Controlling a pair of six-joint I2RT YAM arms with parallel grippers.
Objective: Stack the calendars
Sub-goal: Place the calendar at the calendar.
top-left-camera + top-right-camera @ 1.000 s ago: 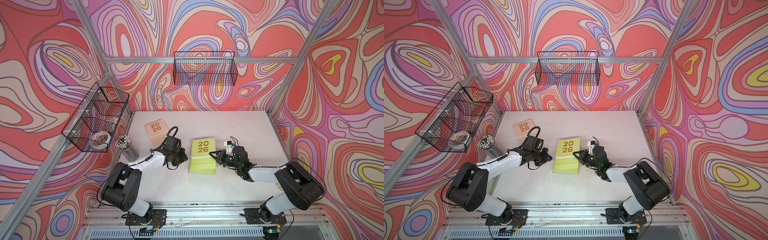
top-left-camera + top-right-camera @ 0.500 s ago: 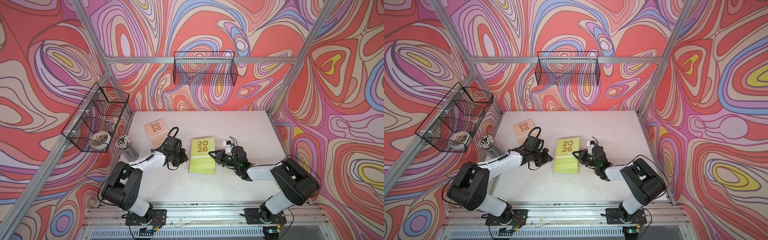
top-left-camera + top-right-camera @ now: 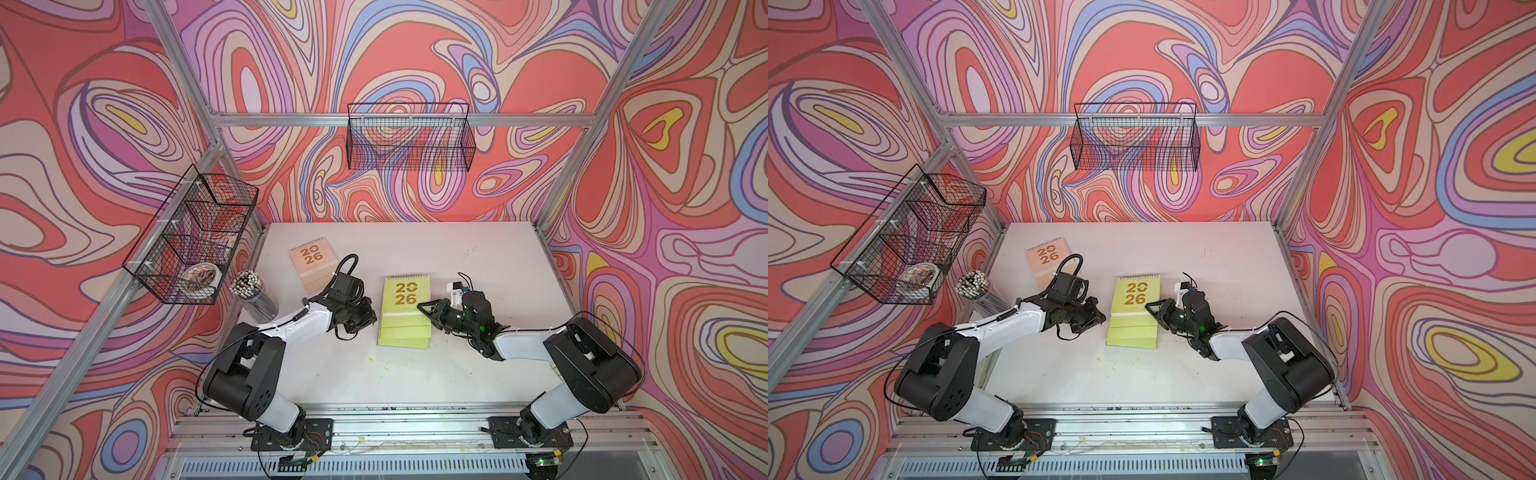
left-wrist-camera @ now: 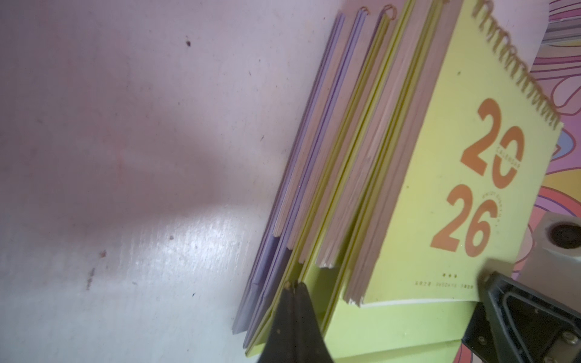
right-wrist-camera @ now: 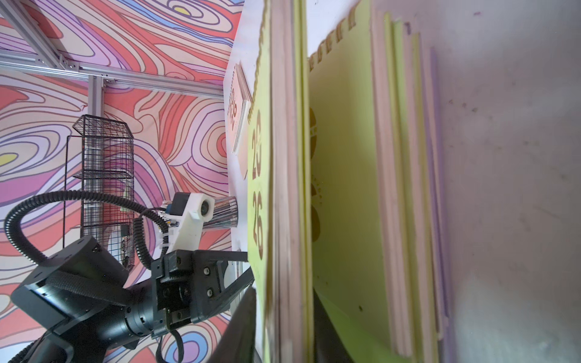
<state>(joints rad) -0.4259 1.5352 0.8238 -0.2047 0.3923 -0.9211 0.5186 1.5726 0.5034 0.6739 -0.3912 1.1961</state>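
The left gripper [image 4: 290, 294], its black wedge-shaped fingers pressed together on nothing, touches its tip to the left edge of the stack [image 3: 402, 332] of calendars. The right gripper [image 3: 420, 307] has thin black fingers [image 5: 242, 330] on either side of the top lime calendar [image 3: 405, 296] at the stack's right edge; whether they pinch it is unclear. The covers are matte card with gold wire spirals, and the lavender calendars [image 4: 283, 195] lie lowest. The peach pink calendar [image 3: 311, 266] lies flat behind and left of the stack, apart.
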